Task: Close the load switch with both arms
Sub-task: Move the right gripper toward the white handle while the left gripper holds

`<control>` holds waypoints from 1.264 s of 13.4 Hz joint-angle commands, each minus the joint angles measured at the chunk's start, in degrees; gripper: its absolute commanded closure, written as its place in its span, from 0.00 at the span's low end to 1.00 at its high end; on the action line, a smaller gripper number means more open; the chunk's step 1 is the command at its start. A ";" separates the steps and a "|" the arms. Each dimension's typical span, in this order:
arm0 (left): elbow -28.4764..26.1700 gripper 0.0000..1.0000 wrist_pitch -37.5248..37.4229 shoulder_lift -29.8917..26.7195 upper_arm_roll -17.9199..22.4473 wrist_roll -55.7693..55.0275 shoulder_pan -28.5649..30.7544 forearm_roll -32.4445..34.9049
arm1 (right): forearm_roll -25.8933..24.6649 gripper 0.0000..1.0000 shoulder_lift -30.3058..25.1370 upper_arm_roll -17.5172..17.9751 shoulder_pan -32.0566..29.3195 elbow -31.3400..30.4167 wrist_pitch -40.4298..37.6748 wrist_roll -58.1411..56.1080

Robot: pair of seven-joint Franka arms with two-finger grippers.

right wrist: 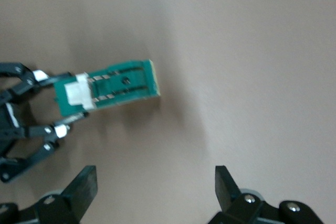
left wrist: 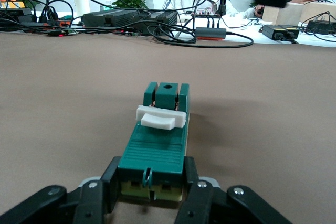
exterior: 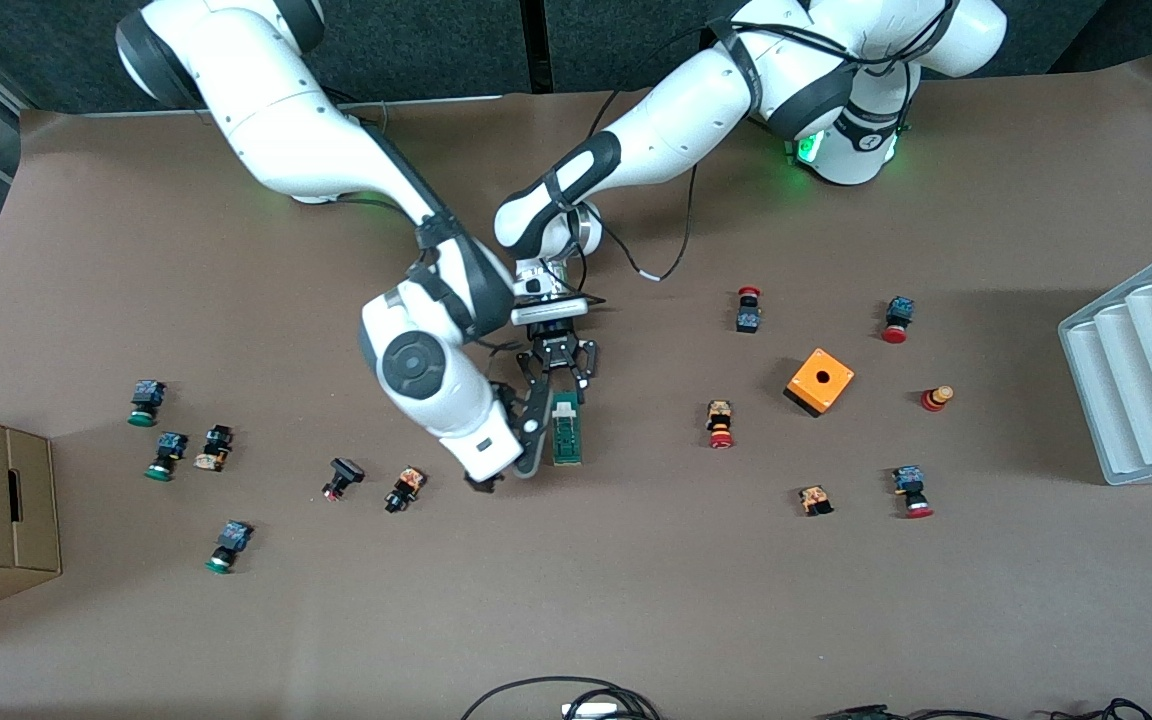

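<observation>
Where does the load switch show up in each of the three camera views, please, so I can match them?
Front view: load switch lies mid-table, its end in the left gripper.
Left wrist view: centre, running up from the shut fingers at the bottom edge.
Right wrist view: upper left, above the open right gripper.
Shared landmark: its white tab.

Both arms are glossy white, built of rounded segments joined by black bands. The right arm [exterior: 336, 150] carries a large grey disc cap on its wrist joint, and small dark screw holes dot its shell. The left arm [exterior: 696, 100] has black cables running along its segments, 1 with a white tag, and a green light glowing at its base. Each black hand [exterior: 564, 375] is a linkage of slim bars with silver pivot screws.
</observation>
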 commanded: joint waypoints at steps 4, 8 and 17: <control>0.95 0.58 -0.71 0.38 0.41 -0.48 -0.46 -0.50 | 1.34 0.00 3.11 -0.91 3.07 1.22 3.48 -0.39; 0.95 0.58 -0.71 0.38 0.41 -0.40 -0.46 -0.59 | 1.43 0.00 4.35 -1.00 4.39 1.30 5.41 0.14; 0.95 0.58 -0.62 0.47 0.41 -0.40 -0.46 -0.50 | 1.60 0.00 5.58 -1.00 5.09 0.25 7.35 2.25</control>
